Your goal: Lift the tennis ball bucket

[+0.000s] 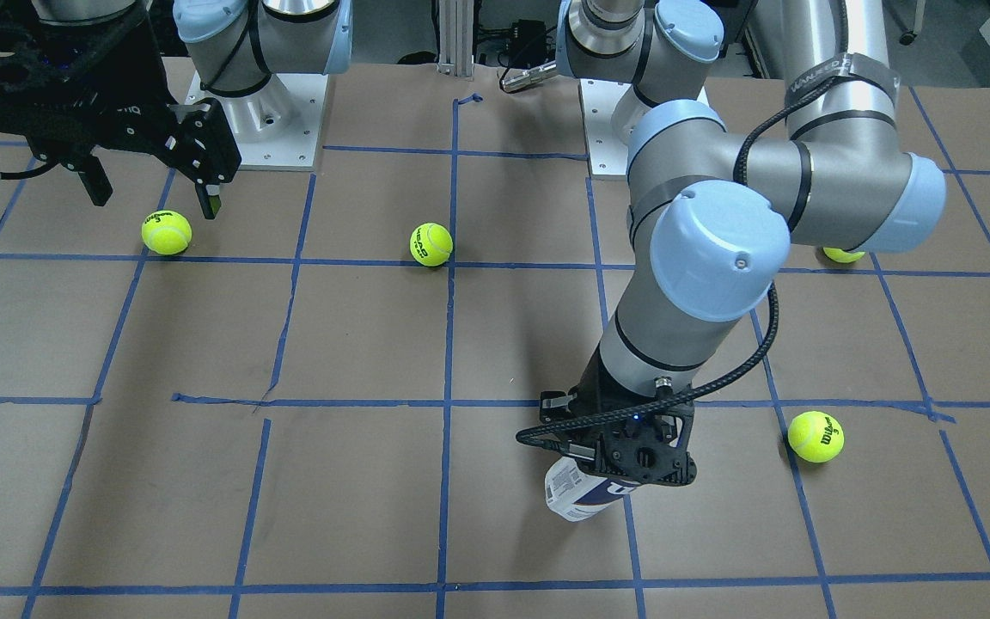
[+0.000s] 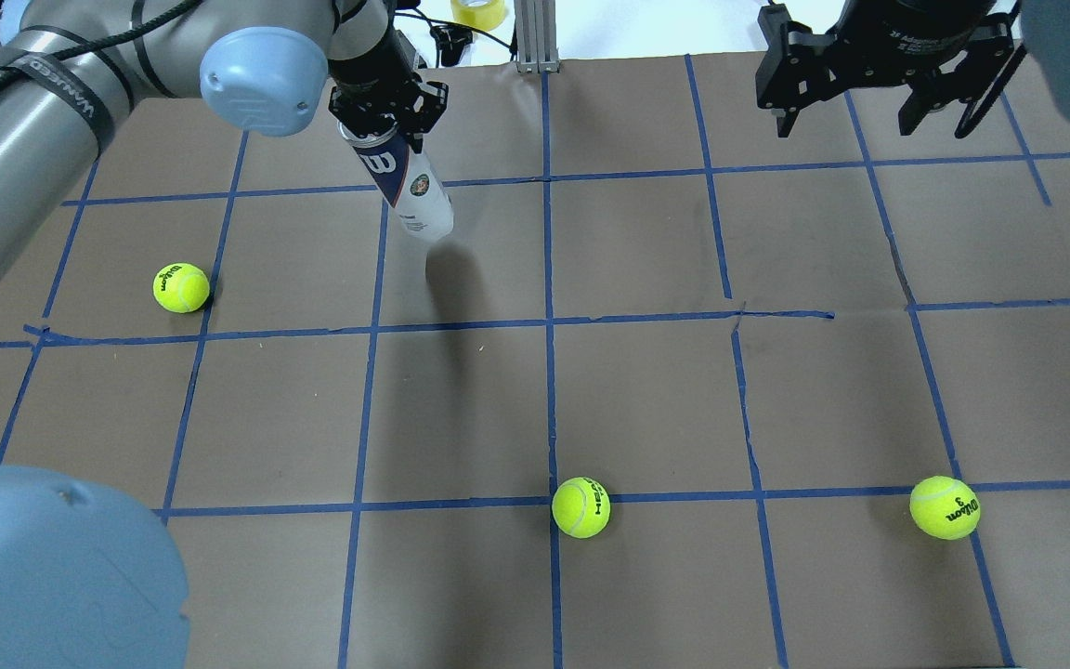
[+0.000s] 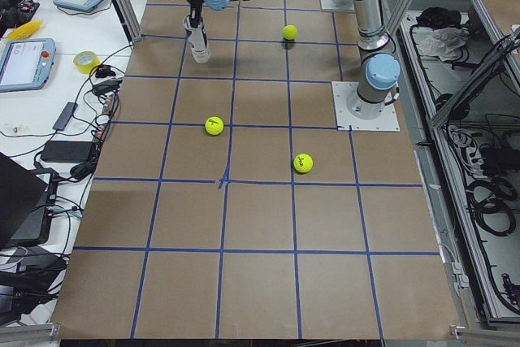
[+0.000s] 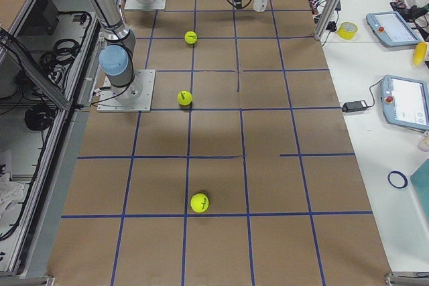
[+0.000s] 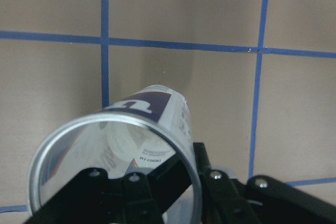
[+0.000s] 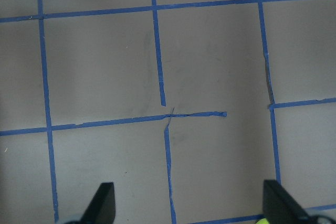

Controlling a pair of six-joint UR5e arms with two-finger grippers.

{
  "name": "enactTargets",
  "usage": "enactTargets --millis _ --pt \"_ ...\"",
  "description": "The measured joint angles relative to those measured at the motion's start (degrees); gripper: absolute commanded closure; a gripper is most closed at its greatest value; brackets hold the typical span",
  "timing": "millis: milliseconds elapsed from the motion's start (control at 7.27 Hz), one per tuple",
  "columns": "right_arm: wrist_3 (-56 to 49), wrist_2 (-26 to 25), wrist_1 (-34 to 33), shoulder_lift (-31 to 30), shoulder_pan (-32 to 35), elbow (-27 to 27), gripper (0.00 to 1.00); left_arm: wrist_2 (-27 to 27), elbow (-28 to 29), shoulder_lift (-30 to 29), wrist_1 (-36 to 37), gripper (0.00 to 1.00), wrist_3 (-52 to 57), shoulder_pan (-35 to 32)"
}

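Brown paper table (image 2: 461, 418), blue tape grid (image 2: 549, 322), white bench (image 3: 32, 115)

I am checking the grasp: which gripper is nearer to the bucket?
Left. The left gripper is shut on the bucket at its top end; the right gripper hangs open, far off to the side.

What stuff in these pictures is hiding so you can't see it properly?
Front-facing view: one tennis ball is mostly hidden behind the left arm.
Front-facing view: the left gripper covers the top of the tennis ball bucket, and its own fingers are out of sight there.
Right wrist view: a yellow-green scrap is cut off by the bottom edge; too little shows to name it.
Side views: the bucket's label print is too small to read.
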Motion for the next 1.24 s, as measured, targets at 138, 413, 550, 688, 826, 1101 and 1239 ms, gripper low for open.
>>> enactTargets --millis 138,413,550,688,826,1101,1239 --pt "0.0 0.1 0.0 0.1 0.0 0.1 0.00 0.2 -0.9 -0.3 0.2 0.85 0.1 -0.7" --pt "0.1 0.3 -0.7 0.4 0.1 0.1 0.00 0.1 -2.7 -0.4 0.6 0.18 -0.2 -1.4" --pt "0.1 0.3 -1.2 0.7 0.0 0.1 0.00 -0.1 -3.1 -0.4 0.7 0.07 -0.6 -1.5" --pt "0.1 0.4 -2.0 0.9 0.0 0.0 0.00 -0.3 -3.2 -0.4 0.6 0.00 -0.9 -1.7" --pt "0.1 0.3 -2.9 1.3 0.0 0.0 0.00 -0.4 -3.2 -0.2 0.4 0.00 -0.9 -2.0" --pt "0.1 0.2 -4.0 2.2 0.0 0.1 0.00 -0.7 -2.3 1.7 -1.3 0.00 -1.0 -2.9" --pt "0.2 0.2 -4.3 2.3 0.0 0.0 0.00 -0.6 -0.6 3.2 -3.8 0.00 -1.0 -3.1"
